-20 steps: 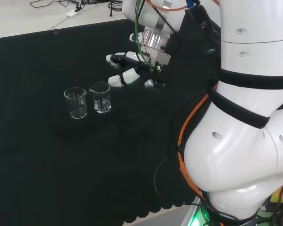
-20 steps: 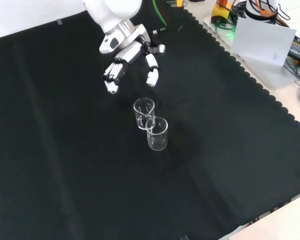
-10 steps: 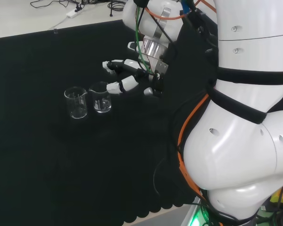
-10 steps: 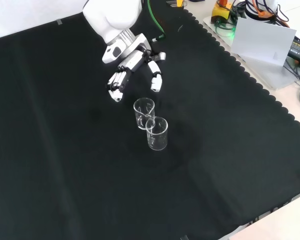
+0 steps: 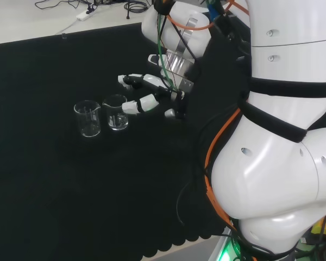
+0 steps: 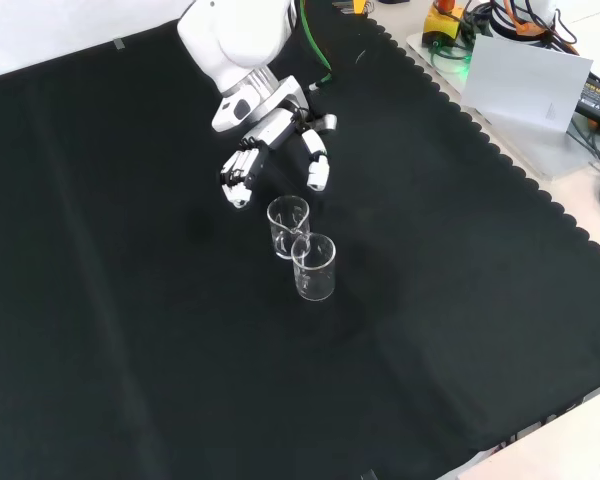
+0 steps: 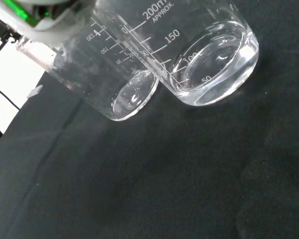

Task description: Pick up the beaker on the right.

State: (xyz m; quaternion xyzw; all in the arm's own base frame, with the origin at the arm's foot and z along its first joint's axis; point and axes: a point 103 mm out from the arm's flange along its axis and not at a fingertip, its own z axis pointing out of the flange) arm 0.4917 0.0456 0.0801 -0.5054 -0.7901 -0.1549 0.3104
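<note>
Left of centre in head view, I see hand (image 5: 152,98) spread wide, empty, just beside right beaker (image 5: 116,112); left beaker (image 5: 87,118) touching it.

clear glass beaker (image 5: 115,112), upright, touching its twin (image 5: 87,119)

Two clear glass beakers stand upright on one black cloth (image 6: 130,330), the near beaker (image 6: 314,267) and the far beaker (image 6: 288,225) close together in the front view. One hand (image 6: 270,150) hangs above the cloth.
</note>
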